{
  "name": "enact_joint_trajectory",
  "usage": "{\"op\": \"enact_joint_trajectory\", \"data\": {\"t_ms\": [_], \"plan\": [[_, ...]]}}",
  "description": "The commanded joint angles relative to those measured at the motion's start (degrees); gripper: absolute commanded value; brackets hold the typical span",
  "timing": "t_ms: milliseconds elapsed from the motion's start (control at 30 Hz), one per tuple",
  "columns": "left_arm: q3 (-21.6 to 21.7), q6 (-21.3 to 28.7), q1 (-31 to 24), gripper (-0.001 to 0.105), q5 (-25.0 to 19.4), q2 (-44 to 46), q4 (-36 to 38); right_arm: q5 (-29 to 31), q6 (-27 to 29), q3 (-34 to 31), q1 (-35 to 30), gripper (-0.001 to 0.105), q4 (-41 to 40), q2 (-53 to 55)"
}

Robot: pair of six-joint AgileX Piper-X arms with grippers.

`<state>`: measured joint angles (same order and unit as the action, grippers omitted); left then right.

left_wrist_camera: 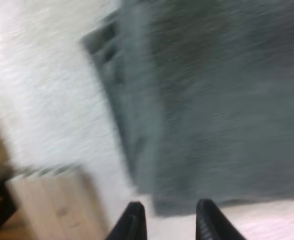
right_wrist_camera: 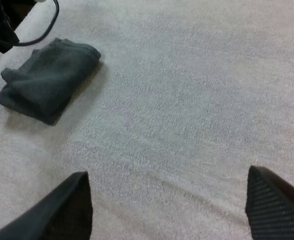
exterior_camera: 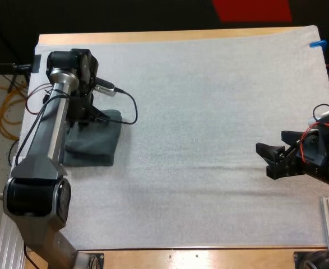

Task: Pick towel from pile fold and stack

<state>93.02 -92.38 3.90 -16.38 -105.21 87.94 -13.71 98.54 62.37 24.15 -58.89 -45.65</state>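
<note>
White mat [exterior_camera: 209, 101] carries one folded grey-green towel [exterior_camera: 97, 147] at 9 o'clock, left gripper [left_wrist_camera: 169, 206] spread over its edge; right gripper [exterior_camera: 269, 159] spread, empty, at 3 o'clock.

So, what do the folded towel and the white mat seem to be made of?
Folded towel: looks like dark grey-green terry cloth, matte, with soft rounded folds. White mat: probably a looped fabric too, matte; a fine nubby texture shows.

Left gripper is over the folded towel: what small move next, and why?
Probably lift the left gripper clear: it stands open, off the folded towel, which lies flat on the white mat. The right gripper hangs open, well apart from it.
</note>
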Motion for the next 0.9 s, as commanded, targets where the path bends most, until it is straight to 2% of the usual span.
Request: {"op": "enact_joint_trajectory", "data": {"t_ms": [0, 100, 200, 400, 500, 700, 867], "plan": [[-0.42, 0.3, -0.1, 0.024, 4.43, 0.7, -1.11, 0.2, 0.28, 0.14, 0.14, 0.063, -0.07, 0.27], [-2.84, -0.12, -0.1, 0.024, 7.85, 0.65, -4.17, 0.2, 0.28, 0.14, 0.14, 0.063, -0.07, 0.27], [-6.88, -0.3, -0.1, 0.024, 9.27, 0.55, -6.53, 0.2, 0.28, 0.14, 0.14, 0.063, -0.07, 0.27], [-15.78, -0.3, -0.33, 0.024, 9.32, 0.55, -10.68, 0.2, 0.28, 0.14, 0.14, 0.063, -0.07, 0.27], [-18.54, -0.3, -0.85, 0.024, 9.25, 0.55, -11.32, 0.2, 0.28, 0.14, 0.14, 0.063, -0.07, 0.27], [-18.16, -0.3, -2.19, 0.024, 9.25, 1.5, -10.77, 0.2, 0.28, 0.14, 0.14, 0.063, -0.07, 0.27], [-15.45, -0.3, -2.28, 0.024, 9.35, 7.96, -12.22, -0.74, 0.28, 0.14, 0.14, 0.063, -0.07, 0.27]]}}
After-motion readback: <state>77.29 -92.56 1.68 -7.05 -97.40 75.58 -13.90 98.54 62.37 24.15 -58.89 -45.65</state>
